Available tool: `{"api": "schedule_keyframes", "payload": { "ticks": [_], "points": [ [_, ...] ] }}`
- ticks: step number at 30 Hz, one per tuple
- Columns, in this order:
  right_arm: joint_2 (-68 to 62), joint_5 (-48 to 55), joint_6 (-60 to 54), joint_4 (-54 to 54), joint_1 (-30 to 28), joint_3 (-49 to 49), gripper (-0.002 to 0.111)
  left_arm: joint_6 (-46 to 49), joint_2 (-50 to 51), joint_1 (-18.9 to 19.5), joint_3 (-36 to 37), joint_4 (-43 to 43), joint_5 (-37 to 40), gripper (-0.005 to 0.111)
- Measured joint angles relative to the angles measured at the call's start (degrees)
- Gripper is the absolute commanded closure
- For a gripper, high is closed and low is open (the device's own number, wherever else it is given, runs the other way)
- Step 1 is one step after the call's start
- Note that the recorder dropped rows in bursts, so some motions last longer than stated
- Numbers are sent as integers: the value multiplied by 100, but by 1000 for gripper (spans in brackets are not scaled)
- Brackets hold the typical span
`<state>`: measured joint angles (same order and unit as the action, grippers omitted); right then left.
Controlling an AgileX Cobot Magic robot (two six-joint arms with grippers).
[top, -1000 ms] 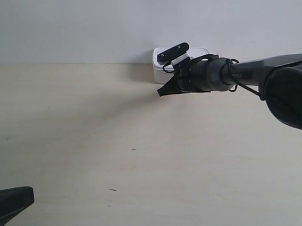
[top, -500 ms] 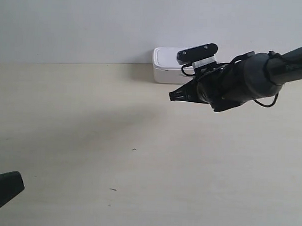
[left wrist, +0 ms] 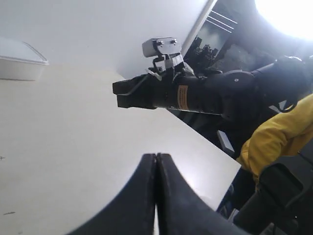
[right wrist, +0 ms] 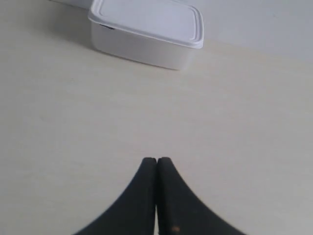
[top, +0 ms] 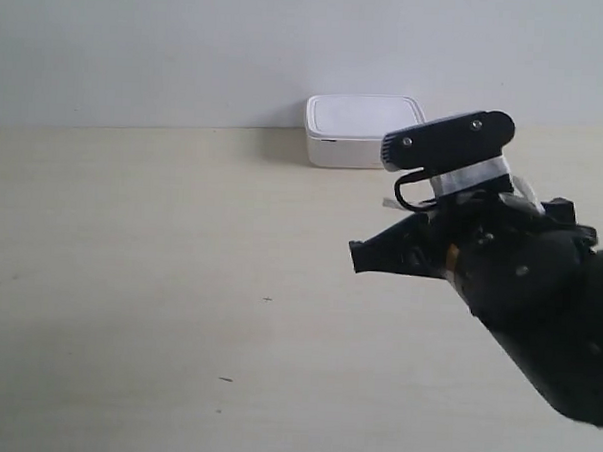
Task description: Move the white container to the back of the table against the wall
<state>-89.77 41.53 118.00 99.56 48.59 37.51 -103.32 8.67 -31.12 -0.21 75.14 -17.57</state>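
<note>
And here's the picture: the white container (top: 364,131) sits at the far edge of the worktop (top: 179,281), tucked up at the foot of the wall (top: 139,49). In the exterior view it looks pressed against that wall, though the join is too pale to say whether it's touching or just beside. Its lid (right wrist: 146,19) is on and looks flat and seated as far as the right wrist view shows.

The right claw (right wrist: 156,161) is clenched, fingers pressed together with nothing between them. It hangs over bare worktop with the box ahead of it and well apart. The left claw (left wrist: 156,157) is the same story: pinched tight, empty, far from the box, which shows only at the edge of its view.

So by the look of it the job is as good as done, with a nudge left at most.

How would this box handle? I'd call it light, thin-walled plastic, stiff enough to push but ready to flex under a hard squeeze. Those smooth sides look slippery, and the lid could pop if lifted by it. The best hold, in my judgement, is to open up and span the short width, fingers on the side walls just under the lid. Or skip the grasp and push low on the front wall, square on, so it slides straight.
</note>
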Motion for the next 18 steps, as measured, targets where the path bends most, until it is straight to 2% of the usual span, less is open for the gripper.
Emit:
{"api": "schedule_keyframes", "payload": {
  "ticks": [8, 18],
  "points": [
    [1319, 79, 193, 0, 1126, -950, 108, -1522, -645, 0, 0, 1303, -445, 107],
    [2738, 17, 300, 0, 2520, -1683, 108, -1798, -832, 83, 0, 1438, -590, 107]
  ]
}}
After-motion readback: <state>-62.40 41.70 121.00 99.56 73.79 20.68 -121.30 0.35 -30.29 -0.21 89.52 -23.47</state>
